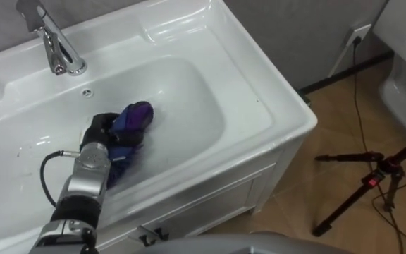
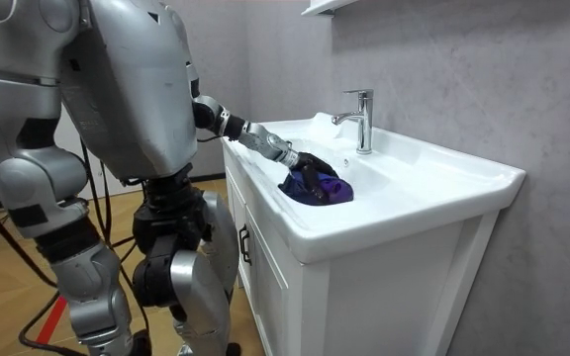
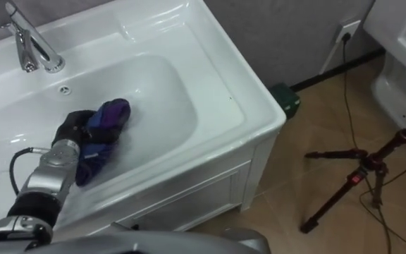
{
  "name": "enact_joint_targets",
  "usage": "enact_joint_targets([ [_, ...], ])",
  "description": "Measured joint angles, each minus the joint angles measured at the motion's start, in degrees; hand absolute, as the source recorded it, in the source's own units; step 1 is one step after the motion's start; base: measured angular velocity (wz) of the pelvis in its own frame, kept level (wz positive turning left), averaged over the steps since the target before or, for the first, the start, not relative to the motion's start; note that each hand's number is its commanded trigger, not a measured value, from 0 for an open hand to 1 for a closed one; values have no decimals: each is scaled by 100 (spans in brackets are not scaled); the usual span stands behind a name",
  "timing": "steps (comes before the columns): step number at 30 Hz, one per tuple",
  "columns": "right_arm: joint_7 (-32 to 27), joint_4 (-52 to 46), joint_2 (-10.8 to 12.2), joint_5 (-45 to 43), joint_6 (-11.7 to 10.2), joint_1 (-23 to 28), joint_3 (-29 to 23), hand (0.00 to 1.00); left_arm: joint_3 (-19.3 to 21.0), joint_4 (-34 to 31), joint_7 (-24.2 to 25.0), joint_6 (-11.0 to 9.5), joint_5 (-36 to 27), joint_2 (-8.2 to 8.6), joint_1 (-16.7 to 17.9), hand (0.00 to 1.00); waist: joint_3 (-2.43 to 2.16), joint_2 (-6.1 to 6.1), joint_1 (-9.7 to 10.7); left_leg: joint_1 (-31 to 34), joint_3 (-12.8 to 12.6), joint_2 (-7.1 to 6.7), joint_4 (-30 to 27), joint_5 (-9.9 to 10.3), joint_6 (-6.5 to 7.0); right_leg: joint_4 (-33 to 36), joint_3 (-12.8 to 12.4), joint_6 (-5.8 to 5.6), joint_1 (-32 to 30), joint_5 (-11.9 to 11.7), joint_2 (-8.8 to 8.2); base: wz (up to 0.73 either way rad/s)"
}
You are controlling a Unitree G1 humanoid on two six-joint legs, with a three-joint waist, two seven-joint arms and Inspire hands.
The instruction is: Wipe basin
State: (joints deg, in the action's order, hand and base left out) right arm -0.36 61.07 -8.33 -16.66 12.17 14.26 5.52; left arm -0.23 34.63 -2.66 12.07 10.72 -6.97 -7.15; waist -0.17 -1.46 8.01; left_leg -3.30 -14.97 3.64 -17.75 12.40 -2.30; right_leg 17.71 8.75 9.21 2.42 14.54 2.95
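White porcelain basin (image 1: 259,99) lies below my head camera, set on a white cabinet (image 1: 217,201). A chrome tap (image 1: 60,49) stands on the basin's far edge, towards its left end.

My left arm comes in from the lower left, crosses the basin's near edge and reaches down into the bowl. The left hand (image 1: 99,132) is dark, and its fingers are curled around a blue and purple cloth (image 1: 134,118). I read that as a firm grasp. The cloth is bunched up. Most of it bulges out on the hand's right side, and some hangs beneath the hand towards the near edge.

Hand and cloth rest on the bowl's floor, between the tap edge and the near edge, with the tap beyond them and a little to the left. A small round hole (image 1: 87,92) in the bowl's far wall sits just beyond the hand.

In the room view I see the robot standing upright at the basin's front, on that view's left. Its arm stretches over the rim to the cloth.

Past the basin's right end, a dark tripod (image 1: 372,176) stands on the wooden floor (image 1: 316,148), well apart from the cabinet. A wall socket (image 1: 360,33) holds a plugged-in cable.
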Motion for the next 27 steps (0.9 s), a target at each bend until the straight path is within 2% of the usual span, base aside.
enact_joint_targets([
  [2,13,-10,6,-14,-38,-8,2,0,-154,-203,122,-4,4,85,-3,100,-6,-13,8,-3,-1,4,-25,3,5,2,-21,0,8,0,2,-6],
  [4,17,9,5,-12,-66,11,5,0,-279,-291,191,-54,0,143,-15,100,7,-40,27,-5,-2,15,-109,11,14,-5,-45,0,51,-1,4,-7],
  [6,38,1,-4,-46,-88,11,0,0,-337,-449,231,-57,-3,221,-19,100,13,-15,82,77,0,72,-302,93,49,-9,-46,0,55,0,32,0],
  [11,203,-124,-1,-197,-90,44,2,0,-366,-562,347,-87,-220,239,-105,100,46,16,126,90,-6,73,-336,97,52,7,-87,-2,48,1,30,-3],
  [16,300,-101,-10,-314,-103,15,0,0,-527,-962,446,-89,-197,249,-133,100,50,19,128,114,-5,72,-349,96,52,-5,-86,-6,50,2,29,0],
  [23,301,-103,-2,-413,-105,-9,-1,0,-560,-1150,440,-102,319,206,-149,100,67,46,128,166,-78,94,-378,96,52,5,-78,-3,46,1,30,0],
  [27,305,-66,-20,-407,-55,-19,-20,0,-541,-795,347,-168,857,185,-145,100,69,45,87,23,-50,71,-190,92,48,26,-159,-1,75,2,51,-9],
])
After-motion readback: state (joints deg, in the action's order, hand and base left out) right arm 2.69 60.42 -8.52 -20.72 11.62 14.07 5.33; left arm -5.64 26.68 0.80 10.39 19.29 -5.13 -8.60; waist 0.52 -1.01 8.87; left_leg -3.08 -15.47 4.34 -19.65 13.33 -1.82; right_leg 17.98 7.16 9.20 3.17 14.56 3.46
